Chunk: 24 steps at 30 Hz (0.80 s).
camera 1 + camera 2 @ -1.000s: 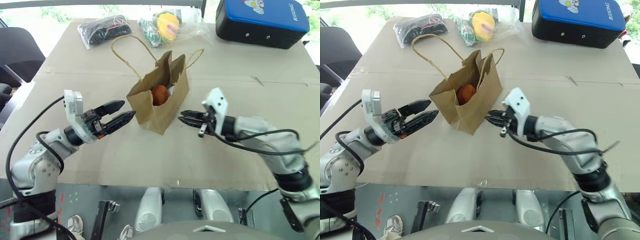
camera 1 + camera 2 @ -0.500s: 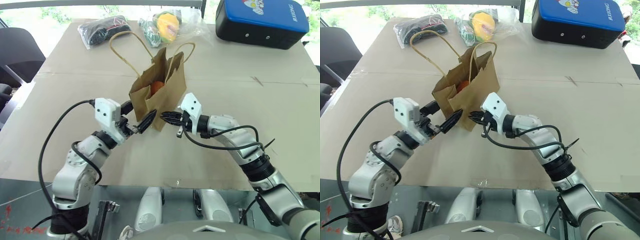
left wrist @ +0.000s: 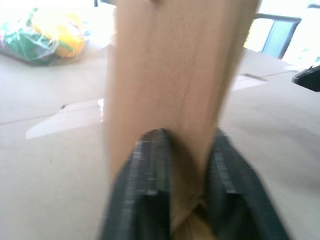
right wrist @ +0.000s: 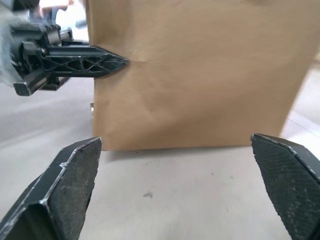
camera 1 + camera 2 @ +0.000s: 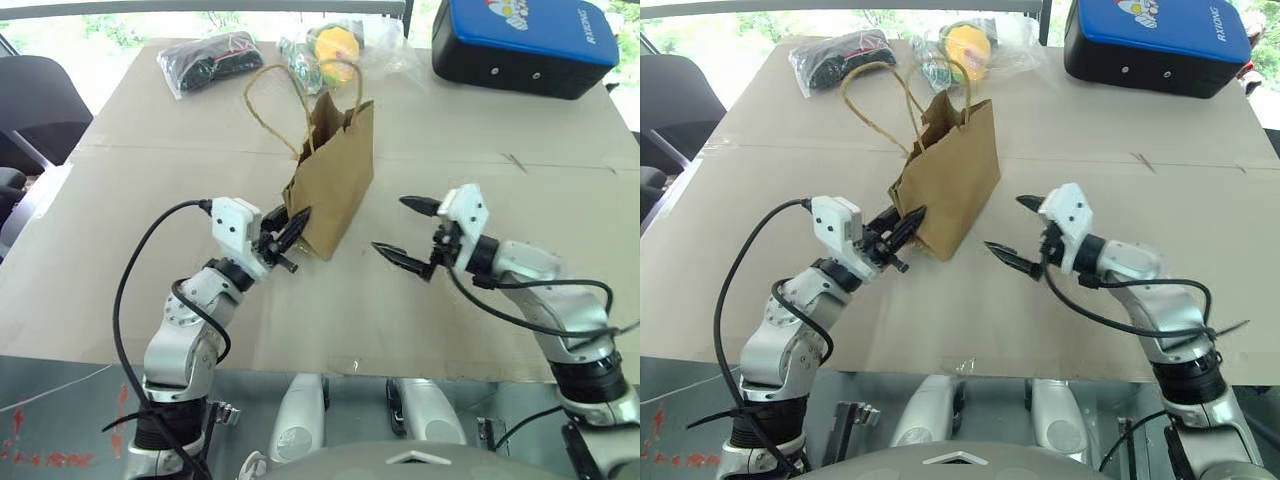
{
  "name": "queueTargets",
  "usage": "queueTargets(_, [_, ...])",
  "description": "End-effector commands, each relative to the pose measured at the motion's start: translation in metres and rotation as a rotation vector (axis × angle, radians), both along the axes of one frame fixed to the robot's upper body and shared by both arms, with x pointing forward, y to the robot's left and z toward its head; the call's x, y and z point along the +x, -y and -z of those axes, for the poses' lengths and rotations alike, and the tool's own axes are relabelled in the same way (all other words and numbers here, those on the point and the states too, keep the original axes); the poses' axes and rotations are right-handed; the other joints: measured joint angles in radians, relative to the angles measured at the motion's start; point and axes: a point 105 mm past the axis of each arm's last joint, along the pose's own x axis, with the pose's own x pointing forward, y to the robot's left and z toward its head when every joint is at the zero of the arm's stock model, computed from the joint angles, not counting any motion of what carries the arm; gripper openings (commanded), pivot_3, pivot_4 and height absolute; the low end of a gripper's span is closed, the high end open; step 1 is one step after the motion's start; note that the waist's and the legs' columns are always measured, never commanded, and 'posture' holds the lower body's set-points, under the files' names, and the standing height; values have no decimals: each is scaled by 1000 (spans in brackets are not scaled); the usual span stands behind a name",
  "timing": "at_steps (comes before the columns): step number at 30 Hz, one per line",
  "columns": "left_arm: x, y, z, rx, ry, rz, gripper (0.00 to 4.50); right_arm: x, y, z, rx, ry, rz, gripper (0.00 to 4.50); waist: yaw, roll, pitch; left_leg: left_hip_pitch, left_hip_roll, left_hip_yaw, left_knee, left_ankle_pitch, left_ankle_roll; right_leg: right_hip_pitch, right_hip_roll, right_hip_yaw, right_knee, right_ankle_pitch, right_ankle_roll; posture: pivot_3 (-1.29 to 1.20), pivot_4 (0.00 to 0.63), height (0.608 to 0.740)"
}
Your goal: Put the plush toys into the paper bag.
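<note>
Standing upright near the middle of the frame, the brown paper bag (image 5: pixel 335 185) has its two cord handles (image 5: pixel 285 100) looping up toward the wrapped items at the top of the picture, and from here its mouth faces away, so I cannot see whether the plush toys are inside. The left gripper (image 5: pixel 290 232) is pressed together on the bag's lower left edge; the left wrist view shows paper pinched between the two black fingers (image 3: pixel 150 195). The right gripper (image 5: pixel 408 232) sits just right of the bag, apart from it, its fingers spread wide with nothing between them. To my eye the step in hand is steadying or squaring up the bag, and the way to do it well is to keep that left pinch low and gentle, since the paper creases easily and a pull sideways would tip a tall, light bag. I'd bring the right gripper in slowly to the opposite edge before letting go on the left, so the bag is never unsupported. Any move should keep clear of the handles. The yellow-green plush in clear plastic (image 5: pixel 335 45), the black item in plastic (image 5: pixel 205 58) and the blue-and-black hard case (image 5: pixel 525 45) along the top edge are well apart and need not be disturbed.
</note>
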Motion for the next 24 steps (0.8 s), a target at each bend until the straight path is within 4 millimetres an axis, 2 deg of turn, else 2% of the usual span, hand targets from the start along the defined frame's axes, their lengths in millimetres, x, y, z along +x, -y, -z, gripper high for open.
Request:
queueTargets(1, [-7,-6,-29,36,101,239,26,-9,29,-27,-7,109,42,4480,0,0,0,0,0,0,0,0,0,0,0,0,0,0,0,0,150,740])
queueTargets(4, [-3,-10,-38,116,105,426,26,-15,57,-27,-75,112,91,4480,2,0,0,0,0,0,3,0,0,1,0,0,1,0,0,0,150,740])
queueTargets(6, [-1,-10,-37,170,88,537,26,-22,70,-28,-101,113,100,4480,4,1,0,1,0,0,3,0,0,2,0,0,0,0,0,0,150,740])
queueTargets(9, [14,-9,-32,243,97,625,26,-32,87,-32,-124,111,113,4480,7,1,0,1,0,1,3,0,0,3,0,0,0,0,0,0,150,740])
queueTargets(14, [35,3,-20,265,111,670,26,-50,102,-32,-169,61,88,4480,2,1,0,0,0,0,5,0,0,3,1,-1,0,0,0,0,150,740])
queueTargets(18, [39,12,-7,286,135,689,26,-57,114,-31,-219,27,39,4480,-1,1,0,0,0,0,7,0,0,3,1,0,1,0,0,0,150,740])
queueTargets(24, [45,11,4,338,156,637,26,-61,121,-26,-259,-42,-27,4480,-3,1,0,0,0,0,8,0,0,3,2,0,3,0,0,0,150,740])
